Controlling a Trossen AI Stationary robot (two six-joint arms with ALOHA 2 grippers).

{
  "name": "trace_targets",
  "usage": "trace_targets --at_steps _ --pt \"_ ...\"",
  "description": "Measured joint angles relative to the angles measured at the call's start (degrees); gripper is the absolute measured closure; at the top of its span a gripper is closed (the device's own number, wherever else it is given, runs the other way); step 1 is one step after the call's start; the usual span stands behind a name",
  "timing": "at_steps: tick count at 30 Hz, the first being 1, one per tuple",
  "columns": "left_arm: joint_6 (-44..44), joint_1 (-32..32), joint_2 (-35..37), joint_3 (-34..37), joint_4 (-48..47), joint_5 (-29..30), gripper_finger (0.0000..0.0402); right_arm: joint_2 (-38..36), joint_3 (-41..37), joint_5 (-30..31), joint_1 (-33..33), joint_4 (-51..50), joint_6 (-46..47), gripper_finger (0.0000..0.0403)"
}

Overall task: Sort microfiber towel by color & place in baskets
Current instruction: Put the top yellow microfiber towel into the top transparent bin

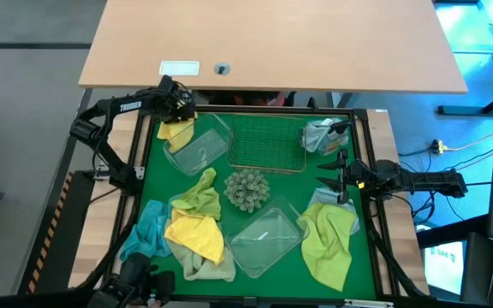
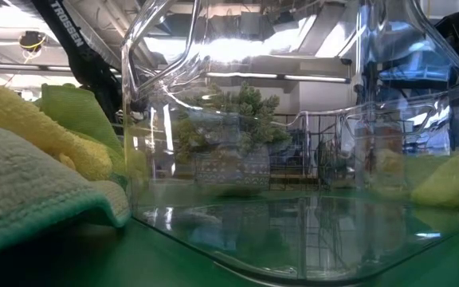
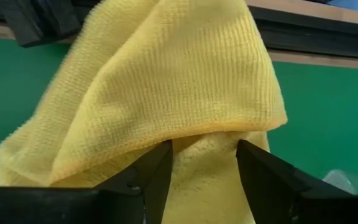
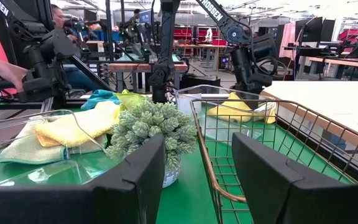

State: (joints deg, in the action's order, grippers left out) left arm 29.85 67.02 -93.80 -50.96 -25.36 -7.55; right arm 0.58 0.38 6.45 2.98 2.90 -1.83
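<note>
The spiky ball (image 1: 246,189) blocks the counter's (image 1: 157,184) middle, hemmed by the wire basket (image 1: 268,142) and two clear tubs (image 1: 265,238). Bare green lies beside the right hand (image 1: 330,176).

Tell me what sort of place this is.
Probably a robotics lab or data-collection room. Beyond the green table, the right wrist view shows more robot arms on other benches, a seated person, and monitors under ceiling strip lights.

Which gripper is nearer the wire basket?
Right. The right gripper hovers just off the wire basket's corner; the left gripper is closing on a yellow towel beside the far tub.
</note>
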Motion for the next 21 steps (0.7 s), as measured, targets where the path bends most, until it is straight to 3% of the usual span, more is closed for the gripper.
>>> trace_targets --at_steps 5,13,21 --pt "-0.38 0.03 -0.02 0.00 -0.43 2.24 0.0272 0.00 0.02 0.01 -0.02 0.00 0.00 0.0217" --pt "-0.42 0.03 -0.04 0.00 -0.75 2.28 0.0385 0.00 0.02 -0.01 -0.01 0.00 0.00 0.0217" --pt "-0.46 0.02 -0.04 0.00 -0.28 2.03 0.0400 0.00 0.02 -0.01 -0.02 0.00 0.00 0.0217"
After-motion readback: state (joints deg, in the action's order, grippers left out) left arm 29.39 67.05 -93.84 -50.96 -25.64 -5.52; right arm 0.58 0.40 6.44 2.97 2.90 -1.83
